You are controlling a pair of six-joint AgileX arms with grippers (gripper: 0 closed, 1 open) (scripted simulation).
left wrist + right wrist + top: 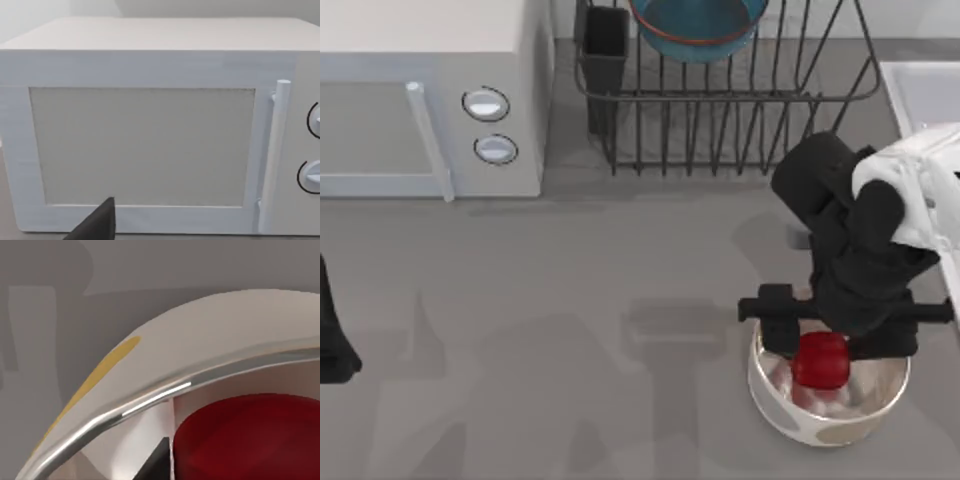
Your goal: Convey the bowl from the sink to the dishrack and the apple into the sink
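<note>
Right gripper sits low over the spotted bowl near the counter's right front, with the apple directly beneath it inside that bowl. From above I see dark gripper parts on either side of the fruit, and the right wrist view puts the red flesh very near, just past the shiny rim of the bowl; whether the fingers have clamped or merely bracket it I cannot tell

The teal bowl rests in the dishrack at the back, beside the black utensil cup, so I judge the first half of the job done. Picking the apple is the step in hand. Next I'd want a firm hold, a straight lift clear of the bowl's rim so it isn't dragged along, then a carry to the sink, whose pale edge shows at the far right

Left gripper is parked at the left edge; its fingers I cannot judge. Its wrist camera faces the microwave, which stands at the back left with two round knobs

The counter is plain matte grey
</note>
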